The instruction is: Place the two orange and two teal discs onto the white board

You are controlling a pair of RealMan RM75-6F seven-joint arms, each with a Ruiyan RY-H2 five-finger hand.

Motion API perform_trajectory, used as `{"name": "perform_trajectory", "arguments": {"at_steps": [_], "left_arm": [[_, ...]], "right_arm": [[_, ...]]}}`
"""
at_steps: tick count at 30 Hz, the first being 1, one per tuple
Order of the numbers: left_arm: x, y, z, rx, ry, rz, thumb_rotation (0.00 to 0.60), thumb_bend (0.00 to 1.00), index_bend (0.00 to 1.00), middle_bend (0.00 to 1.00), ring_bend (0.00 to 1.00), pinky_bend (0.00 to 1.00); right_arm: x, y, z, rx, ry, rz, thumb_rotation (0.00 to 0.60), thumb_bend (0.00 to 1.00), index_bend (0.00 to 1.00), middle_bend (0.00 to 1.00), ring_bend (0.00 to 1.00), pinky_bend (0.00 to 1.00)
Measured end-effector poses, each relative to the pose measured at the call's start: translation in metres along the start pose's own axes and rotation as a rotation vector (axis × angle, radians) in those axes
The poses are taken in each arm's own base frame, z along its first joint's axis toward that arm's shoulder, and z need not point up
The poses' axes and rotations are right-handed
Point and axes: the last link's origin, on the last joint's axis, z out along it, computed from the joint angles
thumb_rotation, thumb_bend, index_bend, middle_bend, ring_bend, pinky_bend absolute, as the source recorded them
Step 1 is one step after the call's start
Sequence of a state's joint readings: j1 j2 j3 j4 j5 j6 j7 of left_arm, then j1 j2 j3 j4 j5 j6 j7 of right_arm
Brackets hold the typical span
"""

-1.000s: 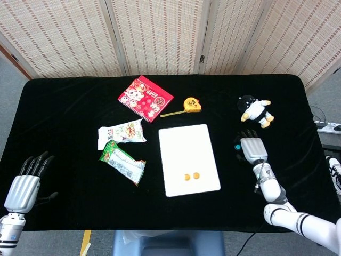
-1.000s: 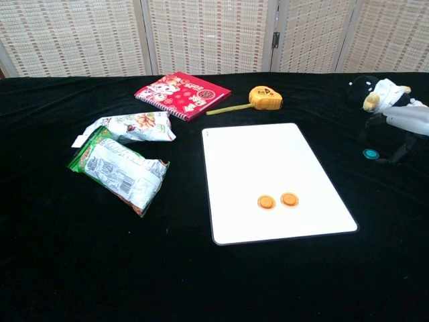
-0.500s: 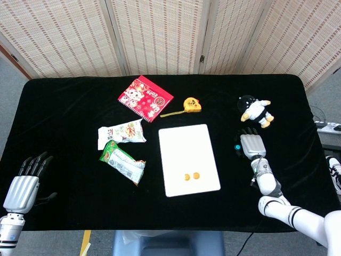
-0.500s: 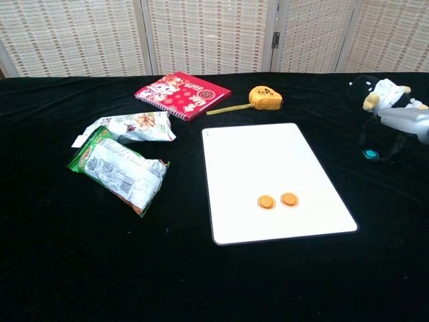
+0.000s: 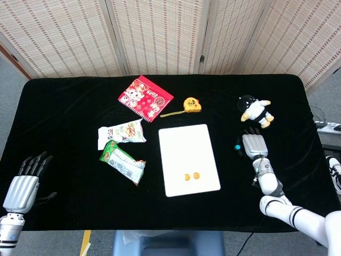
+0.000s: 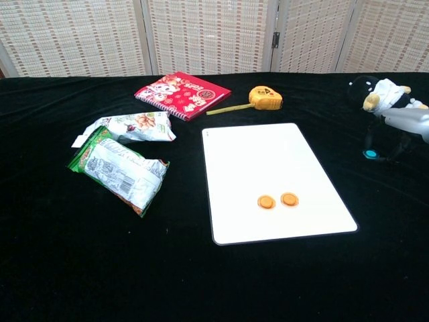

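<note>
Right robot hand [image 5: 252, 144] shifted right, grasp unclear, over small round teal disc [image 6: 370, 154], left robot hand [image 5: 24, 184] open.

Each hand, the left hand [image 5: 22, 184] and the right hand [image 5: 253, 144], has a silver back and black fingers. The arms are white.

Light was bright and even, with no clear source. The white board [image 6: 268, 168] stayed evenly lit without glare, casting almost no shadow. Around it the black cloth [image 6: 201, 282] swallowed detail. Both views were sharp, without visible edge distortion.
</note>
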State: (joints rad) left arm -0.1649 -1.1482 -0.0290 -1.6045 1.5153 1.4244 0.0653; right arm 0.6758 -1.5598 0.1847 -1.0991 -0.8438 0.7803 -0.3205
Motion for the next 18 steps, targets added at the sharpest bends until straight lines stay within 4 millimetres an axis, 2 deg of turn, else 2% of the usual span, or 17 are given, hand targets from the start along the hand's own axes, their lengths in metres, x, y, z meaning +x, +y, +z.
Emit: {"name": "perform_trajectory", "arguments": {"at_steps": [7, 18], "left_arm": [[0.0008, -0.0003, -0.0003, 0.001, 0.003, 0.001, 0.600, 0.15, 0.04, 0.05, 0.10, 0.00], [0.0007, -0.0025, -0.0003, 0.006, 0.007, 0.000, 0.600, 0.15, 0.04, 0.05, 0.10, 0.00]], "right_arm": [[0.0000, -0.0012, 0.0036, -0.001, -0.005, -0.016, 0.600, 0.27, 0.41, 0.14, 0.01, 0.00], [-0.0013, -0.0058, 0.0062, 0.001, -0.009, -0.034, 0.600, 0.27, 0.49, 0.17, 0.02, 0.00]]}}
